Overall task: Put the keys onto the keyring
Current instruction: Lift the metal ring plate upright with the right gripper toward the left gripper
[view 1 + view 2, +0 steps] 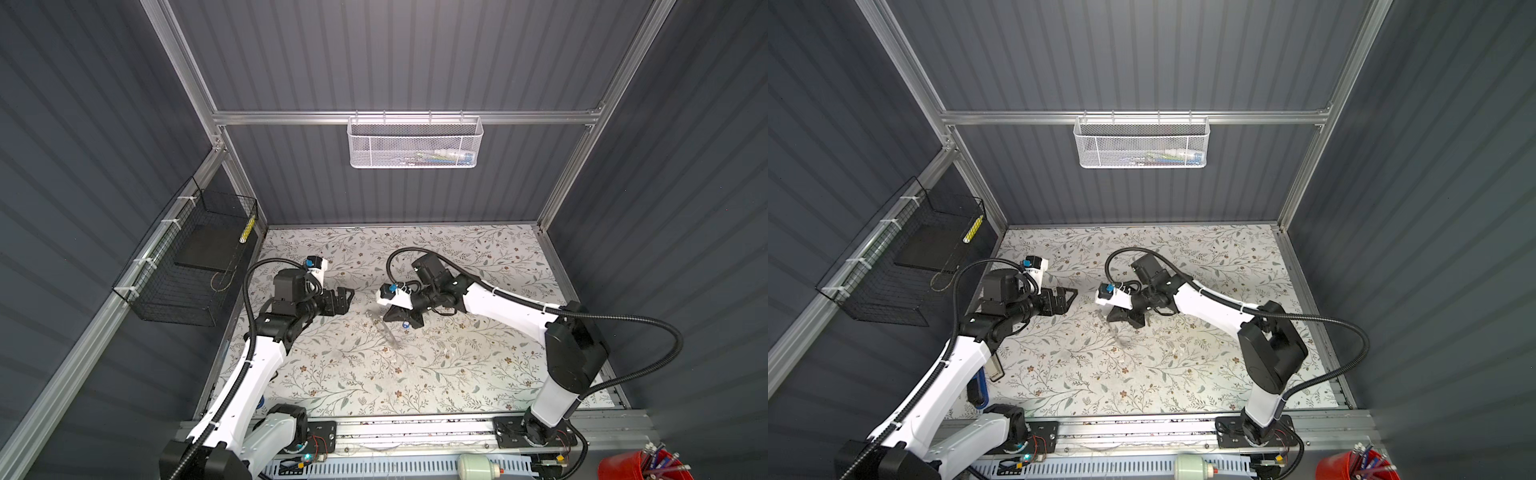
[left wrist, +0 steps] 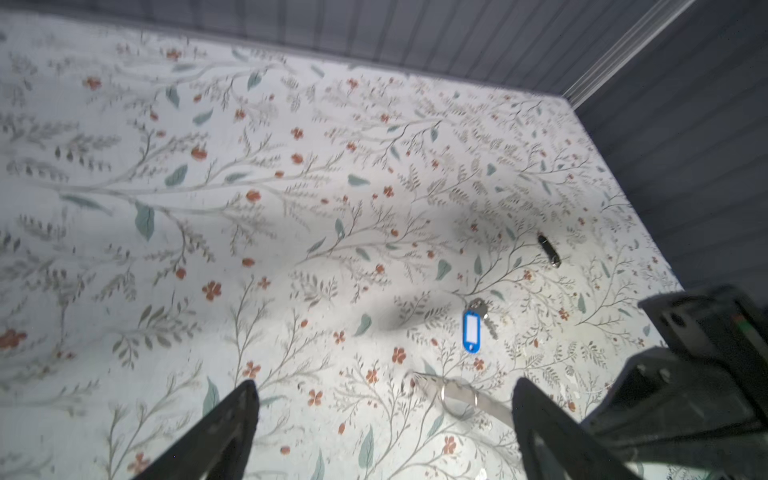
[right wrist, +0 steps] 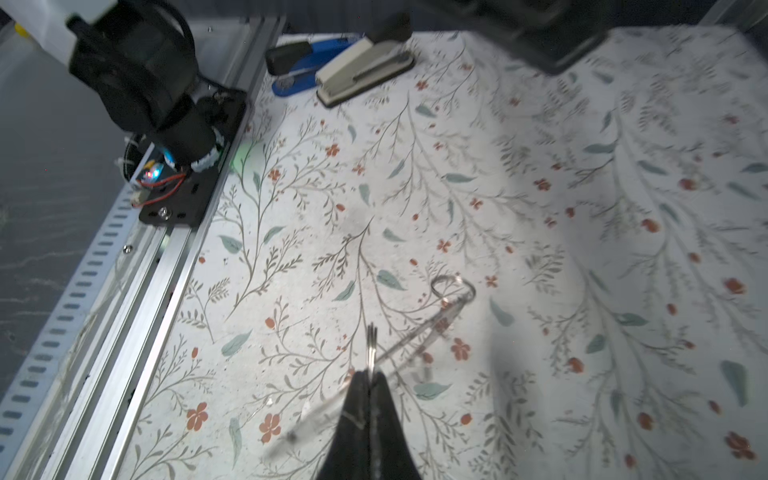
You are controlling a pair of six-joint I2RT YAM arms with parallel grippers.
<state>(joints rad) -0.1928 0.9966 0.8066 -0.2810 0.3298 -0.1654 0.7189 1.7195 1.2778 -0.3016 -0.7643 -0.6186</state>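
Right wrist view: right gripper (image 3: 370,375) pinches the thin keyring (image 3: 371,345) edge-on; left gripper (image 2: 384,415) gapes wide. Keys (image 2: 482,308) lie beyond its fingertips beside a blue tag (image 2: 471,331). They look light, stiff and probably slippery, so grip the flat head.

Silver keys (image 2: 482,309) lying flat, keyring (image 3: 371,345) gripped edge-on

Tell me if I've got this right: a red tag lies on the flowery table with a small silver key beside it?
Not quite: the tag is blue, not red. The left wrist view shows it lying on the flowery table with the small silver key beside it.
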